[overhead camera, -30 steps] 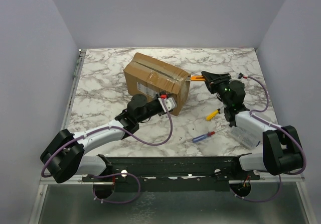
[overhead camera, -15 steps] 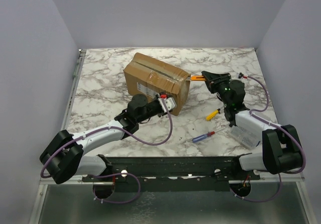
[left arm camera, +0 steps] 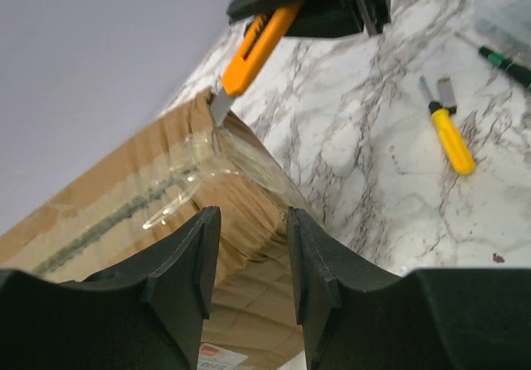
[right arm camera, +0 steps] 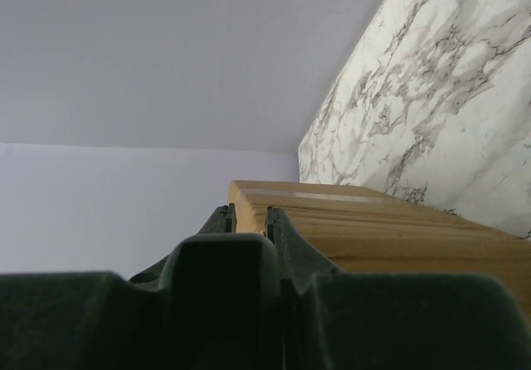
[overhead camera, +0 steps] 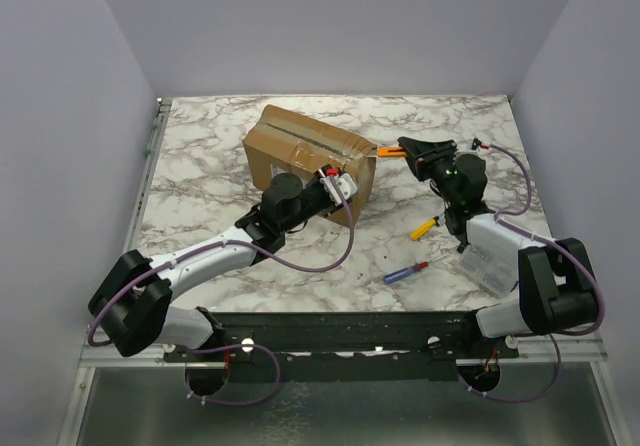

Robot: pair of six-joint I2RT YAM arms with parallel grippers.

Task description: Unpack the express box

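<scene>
The express box (overhead camera: 300,146) is a brown taped carton at the table's back centre, and it also shows in the left wrist view (left arm camera: 124,196). My right gripper (overhead camera: 407,149) is shut on an orange utility knife (overhead camera: 385,151). The blade of this knife (left arm camera: 257,42) touches the box's top right corner at the taped seam. My left gripper (overhead camera: 345,188) is open against the box's near right corner. Its fingers (left arm camera: 199,254) stand either side of that corner edge without clamping it. In the right wrist view, that gripper's (right arm camera: 249,212) narrow gap is filled by a tan surface.
A yellow-handled tool (overhead camera: 425,228) (left arm camera: 452,138) and a blue-and-red screwdriver (overhead camera: 405,271) lie on the marble table (overhead camera: 200,166), right of centre. Under the right forearm lies a clear plastic case (overhead camera: 490,264). Grey walls enclose the table on three sides.
My left arm has pushed forward against the box, which shifted slightly to the left. The right gripper with the knife has followed a little leftward.
</scene>
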